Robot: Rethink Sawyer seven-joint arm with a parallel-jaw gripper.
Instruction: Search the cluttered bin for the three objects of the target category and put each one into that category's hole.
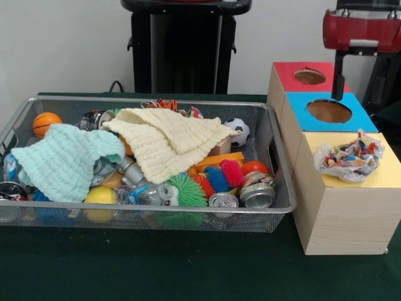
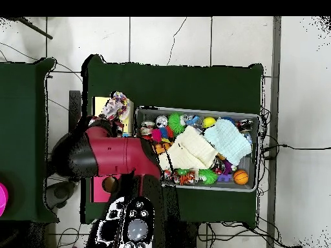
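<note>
Looking across the table first, then straight down.

Front view, my claw [image 1: 338, 78]: a single black stem hangs at upper right, below my red arm [image 1: 362, 29], over the round hole in the blue box top [image 1: 329, 111]; I cannot tell how the tips stand, or whether they carry anything.

Front view, boxes: three wooden boxes in a row at right, red top [image 1: 308, 76] uppermost, blue in the middle, yellow top [image 1: 354, 169] lowest.

Front view, on the yellow top: a crumpled wad of white and many-coloured wrapper [image 1: 349, 158] lies on it, hiding whatever hole is there.

Front view, wire bin [image 1: 276, 150]: fills the left and centre, crowded with clutter.

Front view, cloths: a pale green cloth [image 1: 66, 160] at left and a cream cloth [image 1: 168, 139] at centre lie over the heap.

Front view, bin contents: an orange basketball [image 1: 46, 123] upper left, a soccer ball [image 1: 239, 130] upper right, a yellow ball [image 1: 100, 196], a green spiky ball [image 1: 186, 190], two cans [image 1: 241, 197] lower right.

Overhead view, arm: my red arm [image 2: 119, 155] lies at centre left and covers the middle box; my claw is hidden.

Overhead view, bin [image 2: 258, 155]: right of centre, both cloths on top.
</note>
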